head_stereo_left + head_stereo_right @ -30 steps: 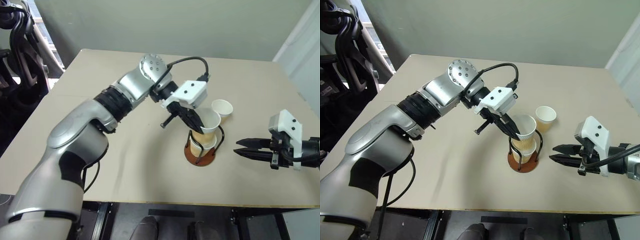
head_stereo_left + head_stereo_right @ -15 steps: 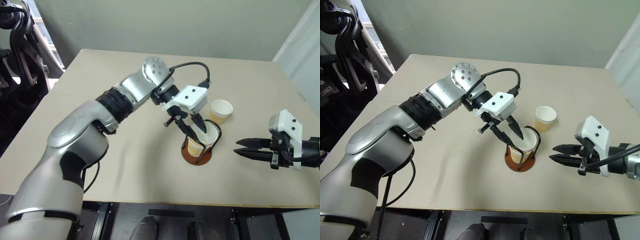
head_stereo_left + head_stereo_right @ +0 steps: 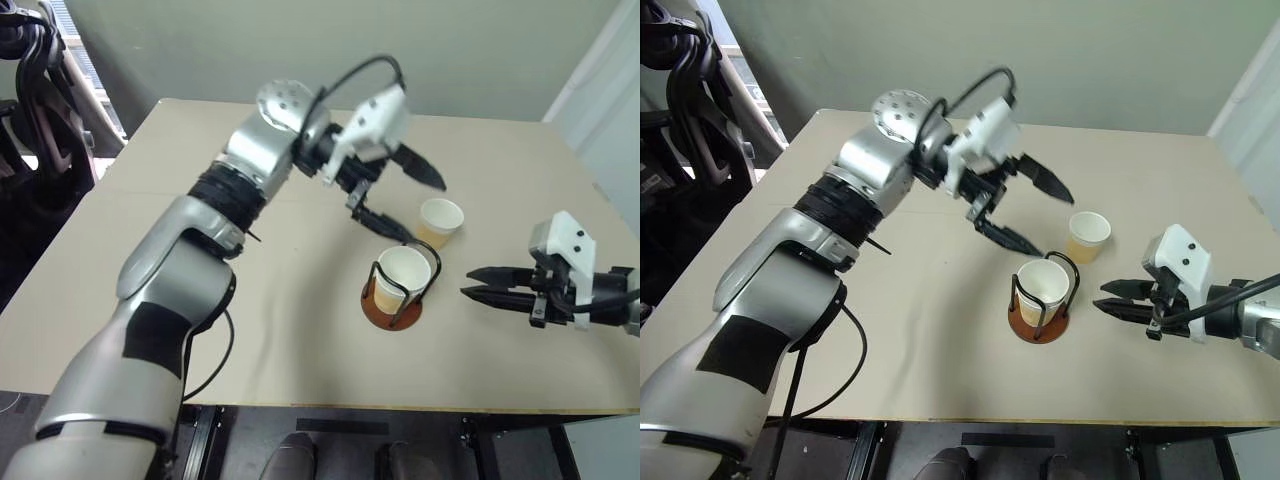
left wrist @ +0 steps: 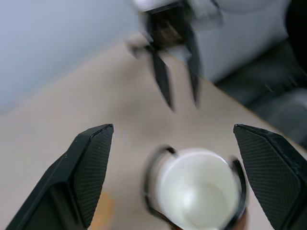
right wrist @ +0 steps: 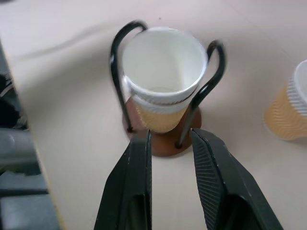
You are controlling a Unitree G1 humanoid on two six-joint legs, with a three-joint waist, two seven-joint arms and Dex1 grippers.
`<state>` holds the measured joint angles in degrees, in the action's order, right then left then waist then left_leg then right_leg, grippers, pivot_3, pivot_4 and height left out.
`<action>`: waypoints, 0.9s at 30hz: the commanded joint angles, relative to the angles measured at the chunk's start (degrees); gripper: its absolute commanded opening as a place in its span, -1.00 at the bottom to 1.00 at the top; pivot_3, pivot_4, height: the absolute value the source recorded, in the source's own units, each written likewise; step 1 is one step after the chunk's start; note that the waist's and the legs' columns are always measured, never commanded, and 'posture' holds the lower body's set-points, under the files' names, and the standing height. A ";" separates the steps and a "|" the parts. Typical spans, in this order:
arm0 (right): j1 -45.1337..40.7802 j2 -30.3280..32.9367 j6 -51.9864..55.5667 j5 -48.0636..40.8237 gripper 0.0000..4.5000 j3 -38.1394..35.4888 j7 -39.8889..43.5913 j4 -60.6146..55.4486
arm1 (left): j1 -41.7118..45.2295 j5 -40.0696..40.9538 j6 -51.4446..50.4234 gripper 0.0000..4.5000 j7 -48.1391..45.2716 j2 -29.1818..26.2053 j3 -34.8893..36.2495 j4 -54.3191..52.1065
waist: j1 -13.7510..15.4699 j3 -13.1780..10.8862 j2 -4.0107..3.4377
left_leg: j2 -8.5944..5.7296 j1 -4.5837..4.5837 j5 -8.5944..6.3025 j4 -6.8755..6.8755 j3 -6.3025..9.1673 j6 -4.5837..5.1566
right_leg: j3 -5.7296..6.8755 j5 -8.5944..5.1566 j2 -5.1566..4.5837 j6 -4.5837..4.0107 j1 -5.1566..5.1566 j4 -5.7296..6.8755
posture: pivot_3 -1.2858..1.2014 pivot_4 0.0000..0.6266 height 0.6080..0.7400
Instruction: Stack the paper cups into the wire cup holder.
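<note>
Spread wide and empty, the left gripper (image 3: 400, 200) is seen in the upper middle of the left eye view, raised above the table (image 3: 200, 300) with its fingers aimed toward the right of the frame. Just below and to the right of it stands the last loose paper cup (image 3: 440, 220), upright, mouth up, its long axis vertical, a little above and right of the wire cup holder (image 3: 398, 290) in the frame. Two nested cups (image 5: 163, 91) are already seated between the holder's black arches, also upright with the open end up. At the right edge of the frame the right gripper (image 3: 495, 298) is held well above the table, its jaws narrowly parted and holding nothing, pointing left at the holder. The loose cup lies between the two grippers; the left one is judged slightly nearer, though higher, so a descent onto the rim would be needed.
</note>
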<state>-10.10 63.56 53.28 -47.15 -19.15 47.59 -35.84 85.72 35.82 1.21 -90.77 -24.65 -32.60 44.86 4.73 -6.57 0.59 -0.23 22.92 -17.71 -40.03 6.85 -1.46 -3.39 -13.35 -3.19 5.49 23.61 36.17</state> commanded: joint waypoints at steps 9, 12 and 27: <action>-10.74 -2.21 -3.31 5.69 -0.46 7.66 -2.15 5.35 | -12.26 -2.47 -16.56 0.91 8.77 -5.55 21.06 -10.05 | -0.01 0.02 -0.04 | 0.03 -0.04 0.01 -0.04 0.06 0.01 | -0.02 0.00 0.02 0.00 0.07 0.02 | 0.03 -0.52 1.00; -13.84 -3.19 -4.37 7.05 -0.46 8.05 -2.37 7.85 | -15.35 -3.54 -18.27 0.91 11.94 -7.16 24.78 -11.75 | 0.03 0.02 -0.04 | 0.01 -0.04 0.02 -0.03 0.09 0.02 | -0.02 0.00 0.01 0.00 0.07 -0.09 | 0.03 -0.52 1.00; -27.06 -9.33 -16.02 25.71 -0.46 19.80 -4.51 22.91 | -25.38 -8.45 -15.69 0.91 24.03 -6.44 33.62 -21.31 | -0.26 0.03 -0.04 | 0.00 -0.08 0.05 -0.01 0.08 0.01 | -0.02 0.03 -0.02 -0.05 0.17 -0.12 | 0.03 -0.52 1.00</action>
<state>-35.67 54.28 39.64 -24.05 0.30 43.63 -13.35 59.78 27.05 -14.24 -66.09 -30.32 -0.72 26.63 4.47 -6.54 0.55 -0.23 22.84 -17.66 -40.04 6.94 -1.46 -3.40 -13.31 -3.21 5.43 23.78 36.05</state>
